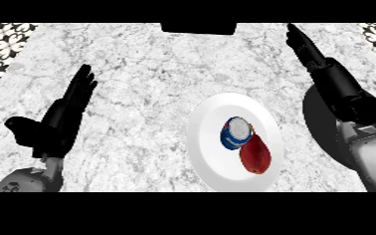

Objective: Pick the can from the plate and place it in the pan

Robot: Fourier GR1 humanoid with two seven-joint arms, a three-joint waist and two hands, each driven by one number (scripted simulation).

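Note:
A blue can (pixel 236 133) with a pale lid stands on the white plate (pixel 213 129), right of the counter's middle. A red fruit (pixel 255 155) lies on the plate against the can's near side. The dark pan (pixel 321 129) shows at the right edge, mostly hidden under my right forearm. My right hand (pixel 307 47) is open, fingers straight, raised above the pan's far side and well beyond the can. My left hand (pixel 64 112) rests open at the left, fingers up, far from the plate.
The marble counter stretches between the hands. A black object (pixel 198 28) sits at the far edge in the middle. Patterned tile corners (pixel 15 35) show at the top left and top right.

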